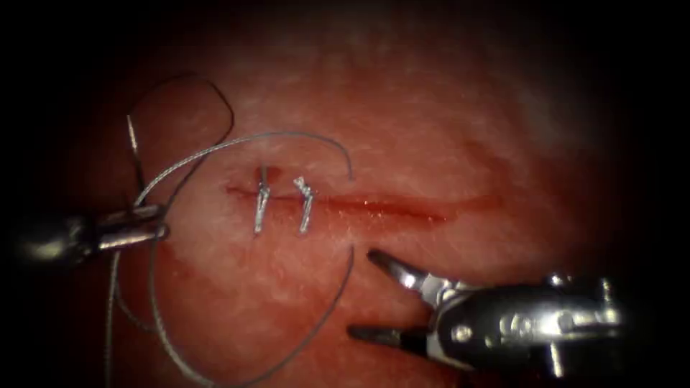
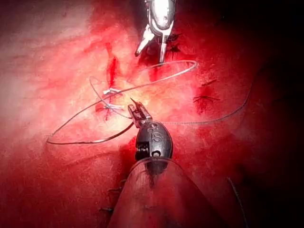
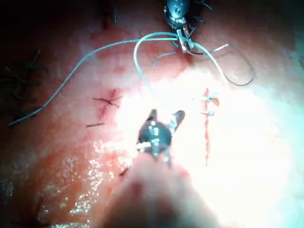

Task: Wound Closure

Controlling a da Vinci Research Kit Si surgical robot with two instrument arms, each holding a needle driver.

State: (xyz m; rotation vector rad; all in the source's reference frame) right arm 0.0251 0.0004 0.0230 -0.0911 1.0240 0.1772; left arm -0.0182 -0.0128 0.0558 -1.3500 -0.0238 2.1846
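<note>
Two stitches are closing the cut's left end while the left tool is gripping needle and thread, the right tool gaping empty.

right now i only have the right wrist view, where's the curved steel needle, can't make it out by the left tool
observer: the left arm's tool holds the curved steel needle by its lower end in shut jaws, left of the cut. Its tip is at the jaws, out of the tissue.
operator: ok and the grey thread, does it cross the cut
observer: yes, the grey thread goes into the tissue above the cut, right of the two stitches, and comes out below it, close to the upper jaw of the right arm's tool, which is open and holds nothing.
</note>
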